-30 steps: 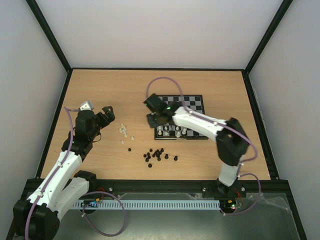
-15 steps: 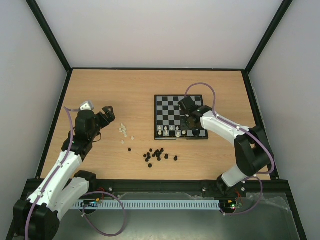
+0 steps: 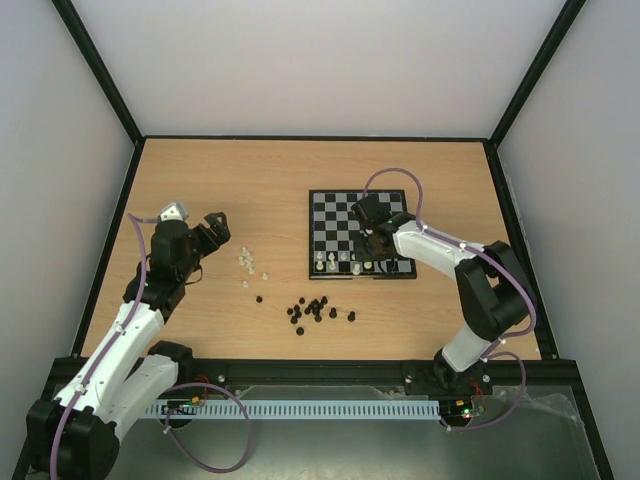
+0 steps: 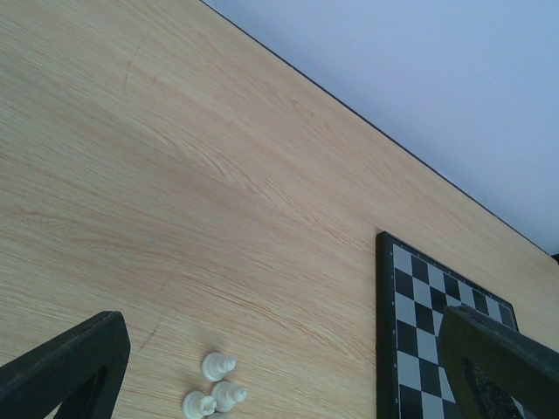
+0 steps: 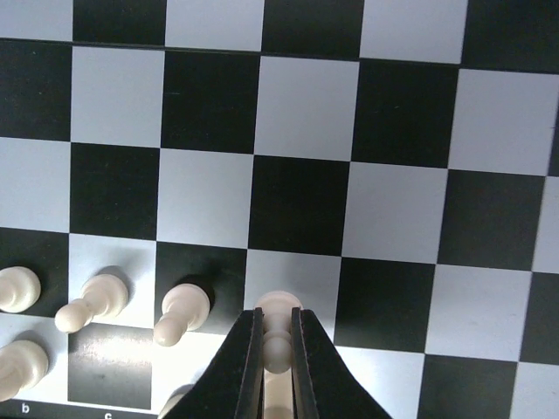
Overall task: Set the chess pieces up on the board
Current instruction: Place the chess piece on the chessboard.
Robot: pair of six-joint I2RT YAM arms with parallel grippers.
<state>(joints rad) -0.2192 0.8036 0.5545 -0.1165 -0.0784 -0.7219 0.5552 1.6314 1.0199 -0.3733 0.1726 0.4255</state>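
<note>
My right gripper (image 5: 277, 319) is shut on a white pawn (image 5: 278, 305) that stands upright on a light square of the board (image 5: 306, 105). To the pawn's left, several white chess pieces (image 5: 182, 312) stand in the board's near rows. From above, this gripper (image 3: 374, 240) hovers over the near middle of the board (image 3: 330, 212). A few loose white pieces (image 3: 248, 262) lie on the table left of the board. My left gripper (image 3: 213, 228) is open above the table beside them, holding nothing. In its wrist view, three of these pieces (image 4: 217, 367) lie between its fingers (image 4: 74, 362).
A cluster of tiny black pieces (image 3: 315, 309) lies on the wooden table in front of the board. The board's left edge (image 4: 383, 332) shows in the left wrist view. Black frame rails and white walls bound the table.
My right gripper has swung from the board's left edge to its near middle, still shut on the pawn. The left arm has not moved.
</note>
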